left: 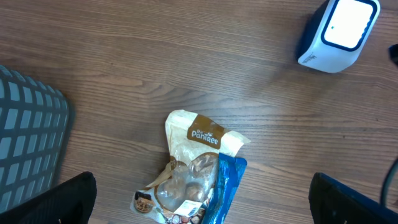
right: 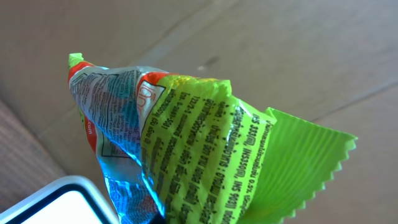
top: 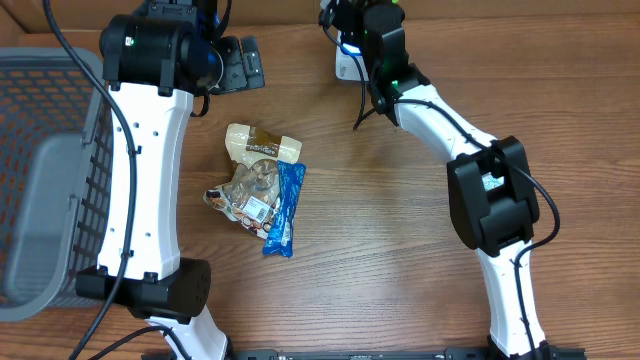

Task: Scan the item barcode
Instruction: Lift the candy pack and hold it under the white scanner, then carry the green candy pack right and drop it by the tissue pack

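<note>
Right hand (top: 352, 28) clenched on green packet (right: 186, 143); turn its barcode flat toward the scanner (left: 339, 31). Left hand (top: 238, 62) released.

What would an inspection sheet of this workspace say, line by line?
Surface: wooden table, bare grain, no spills seen.
Job's things: green snack packet held close to the white scanner at the far edge.
Clutter: pile of snack bags mid-table, one beige, one blue.
Grippers: left gripper open, holding nothing; right gripper shut on the packet.
Cables: black cables run along both arms.
Surroundings: grey mesh basket at the table's left.
</note>
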Robot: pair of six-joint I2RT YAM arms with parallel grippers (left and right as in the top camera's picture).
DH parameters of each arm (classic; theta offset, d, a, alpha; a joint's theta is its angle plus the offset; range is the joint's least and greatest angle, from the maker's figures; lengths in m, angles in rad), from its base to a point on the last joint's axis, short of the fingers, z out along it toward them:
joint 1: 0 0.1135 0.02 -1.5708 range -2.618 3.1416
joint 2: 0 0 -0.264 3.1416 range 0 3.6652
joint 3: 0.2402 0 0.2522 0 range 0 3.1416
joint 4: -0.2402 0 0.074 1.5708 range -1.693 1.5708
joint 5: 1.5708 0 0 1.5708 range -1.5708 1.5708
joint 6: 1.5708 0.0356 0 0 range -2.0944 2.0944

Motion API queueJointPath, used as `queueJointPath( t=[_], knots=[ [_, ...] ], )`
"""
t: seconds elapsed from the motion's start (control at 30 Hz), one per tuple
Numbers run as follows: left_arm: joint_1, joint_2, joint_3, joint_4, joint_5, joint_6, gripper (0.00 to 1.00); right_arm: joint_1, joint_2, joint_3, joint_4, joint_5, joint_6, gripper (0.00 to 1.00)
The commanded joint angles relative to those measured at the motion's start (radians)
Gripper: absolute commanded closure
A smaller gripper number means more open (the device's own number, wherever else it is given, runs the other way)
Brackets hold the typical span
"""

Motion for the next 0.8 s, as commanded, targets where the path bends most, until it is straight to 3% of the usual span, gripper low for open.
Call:
queueJointPath(
  t=[0.0,0.77],
  knots=[
    [-0.002,0.002,-0.006,0.002,0.001,-0.021,0.00,-0.004,0.014,0.029,0.012,-0.008,0.002,0.96],
    [-0.002,0.002,-0.006,0.002,0.001,-0.021,0.00,-0.004,0.014,0.029,-0.036,0.019,0.001,0.96]
  ],
)
